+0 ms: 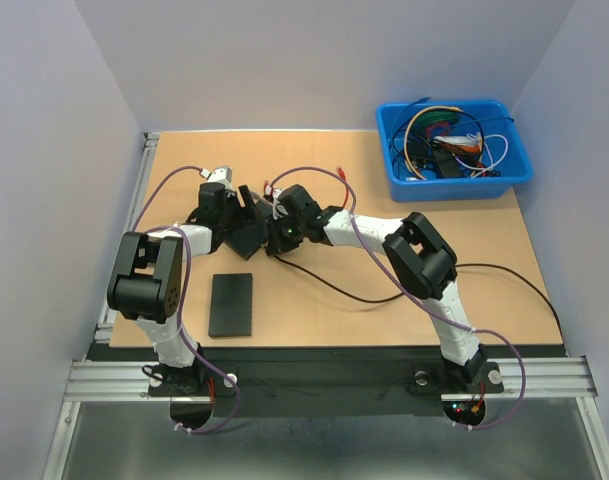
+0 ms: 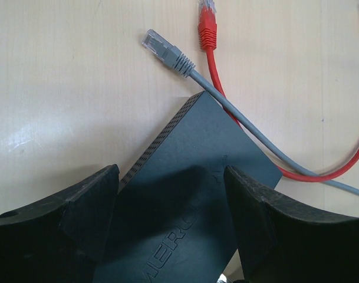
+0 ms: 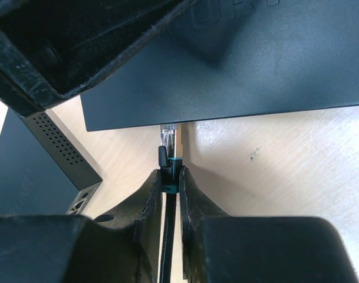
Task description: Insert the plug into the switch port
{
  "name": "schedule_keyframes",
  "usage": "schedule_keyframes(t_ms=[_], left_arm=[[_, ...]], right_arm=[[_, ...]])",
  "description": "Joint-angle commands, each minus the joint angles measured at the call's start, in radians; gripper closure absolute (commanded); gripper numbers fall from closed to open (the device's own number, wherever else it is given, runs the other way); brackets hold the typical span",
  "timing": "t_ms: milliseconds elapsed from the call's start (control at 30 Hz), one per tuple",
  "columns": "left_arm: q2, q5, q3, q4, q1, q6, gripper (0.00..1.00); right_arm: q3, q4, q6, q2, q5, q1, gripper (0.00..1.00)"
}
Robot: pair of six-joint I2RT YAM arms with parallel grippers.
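Pale wooden surface below, left hand grasping tilted switch; right hand clenched on plug, tip just beside switch's edge; port hidden, so slight misalignment likely to jam plug against casing.

The plug has its tip at the switch edge.

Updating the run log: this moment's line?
left gripper: grips black box-shaped switch | right gripper: pinches clear-tipped black-cable plug | plug: at switch edge
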Motion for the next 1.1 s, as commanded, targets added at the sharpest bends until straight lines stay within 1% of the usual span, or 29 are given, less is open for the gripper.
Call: schedule_keyframes(t_ms=[0, 400, 633, 867, 1067], left_arm=[[0.006, 0.061, 0.016, -0.075, -0.037, -0.017, 0.18], [0.009, 0.059, 0.019, -0.083, -0.04, -0.015, 0.18], [0.015, 0.058, 0.027, -0.091, -0.041, -0.012, 0.18], [0.017, 0.059, 0.027, -0.095, -0.043, -0.012, 0.18], [0.041, 0.062, 0.048, -0.121, -0.043, -0.014, 0.18]], right_arm=[[0.085, 0.182, 0.019, -0.069, 0.008, -0.008, 1.0], [0.051, 0.217, 0.05, -0.064, 0.001, -0.009, 1.0], [0.039, 0.254, 0.062, -0.1, -0.005, -0.009, 1.0], [0.037, 0.271, 0.076, -0.078, 0.001, -0.015, 1.0], [-0.024, 0.349, 0.104, -0.051, -0.02, -0.029, 1.0]])
